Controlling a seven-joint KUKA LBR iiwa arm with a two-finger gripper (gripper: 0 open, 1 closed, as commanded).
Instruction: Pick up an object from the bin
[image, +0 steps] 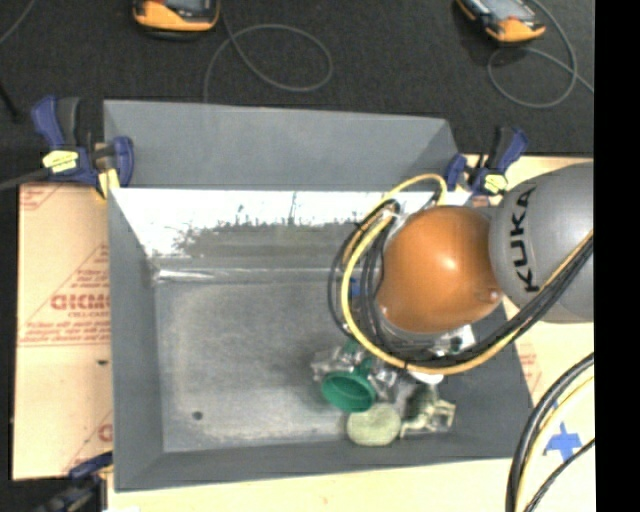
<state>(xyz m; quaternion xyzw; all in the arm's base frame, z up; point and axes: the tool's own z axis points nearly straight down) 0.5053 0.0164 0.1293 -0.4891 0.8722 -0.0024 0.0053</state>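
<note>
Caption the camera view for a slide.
KUKA arm above a round green cap and pale lump in grey metal bin.

We find a cup (347, 392) near the bin's (200, 350) front wall, right of centre, with a rounded lump (373, 428) just before it, to its right; the arm's wrist cover (440, 270) sits behind both.

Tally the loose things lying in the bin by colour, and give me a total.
Green: 1, the round cap
Pale yellowish: 1, the oval lump
Clear or silvery: 1 for sure, the small piece beside the lump
Total: 3 that can be told apart; more may be hidden.
</note>
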